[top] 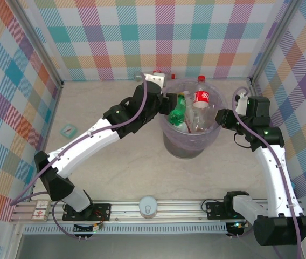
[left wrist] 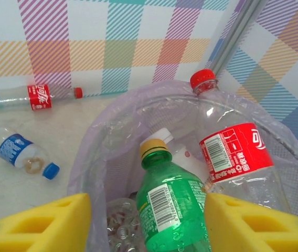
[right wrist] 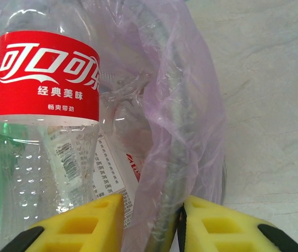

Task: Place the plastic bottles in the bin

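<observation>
The bin [top: 189, 141] stands mid-table, a grey bucket lined with a lavender bag [left wrist: 102, 136]. Inside it a green bottle [left wrist: 172, 205] with a yellow cap stands upright next to a clear red-labelled bottle [left wrist: 235, 155], which is also in the right wrist view [right wrist: 46, 79]. My left gripper [left wrist: 149, 223] hangs open over the bin's left rim, its yellow pads [left wrist: 44, 226] spread wide on either side of the green bottle [top: 178, 110]. My right gripper [right wrist: 151, 220] is part open around the bin's right rim and bag [right wrist: 180, 131]. On the table behind the bin lie a red-labelled bottle [left wrist: 39, 97] and a blue-labelled bottle [left wrist: 23, 155].
A small teal packet [top: 67, 129] lies at the left of the table. A white round object [top: 148, 206] sits on the front rail between the arm bases. Checked walls close in the back and both sides.
</observation>
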Available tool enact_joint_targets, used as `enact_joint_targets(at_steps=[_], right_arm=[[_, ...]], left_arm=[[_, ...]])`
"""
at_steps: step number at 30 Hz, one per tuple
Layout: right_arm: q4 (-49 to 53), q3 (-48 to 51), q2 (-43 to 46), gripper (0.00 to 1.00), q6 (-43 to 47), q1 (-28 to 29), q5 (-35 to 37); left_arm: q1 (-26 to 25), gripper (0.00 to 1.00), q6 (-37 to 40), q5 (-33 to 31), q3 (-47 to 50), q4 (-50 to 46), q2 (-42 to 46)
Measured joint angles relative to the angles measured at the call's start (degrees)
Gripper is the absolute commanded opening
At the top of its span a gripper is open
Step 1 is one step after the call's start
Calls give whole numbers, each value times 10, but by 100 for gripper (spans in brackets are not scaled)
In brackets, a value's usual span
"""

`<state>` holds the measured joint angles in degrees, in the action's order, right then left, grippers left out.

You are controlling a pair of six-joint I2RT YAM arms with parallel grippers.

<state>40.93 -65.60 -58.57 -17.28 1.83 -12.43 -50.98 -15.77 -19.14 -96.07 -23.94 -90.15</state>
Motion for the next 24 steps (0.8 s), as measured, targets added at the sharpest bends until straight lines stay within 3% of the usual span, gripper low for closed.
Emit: enact_joint_targets(at_steps=[13,14,18,24], right_arm=[[-9,-21,-41,30,14,0,11],[-9,-23,-43,30,15,0,11],[-4,-36,-52,29,22,-1,22],[-13,-68,-81,24,32,-16,39]], left_arm=[[-10,45,31,50,-84,-40,-125],[-10,46,35,49,-84,-43,-124],[-8,66,54,38,-67,-45,-102],[15,74,56,25,9,-33,9]])
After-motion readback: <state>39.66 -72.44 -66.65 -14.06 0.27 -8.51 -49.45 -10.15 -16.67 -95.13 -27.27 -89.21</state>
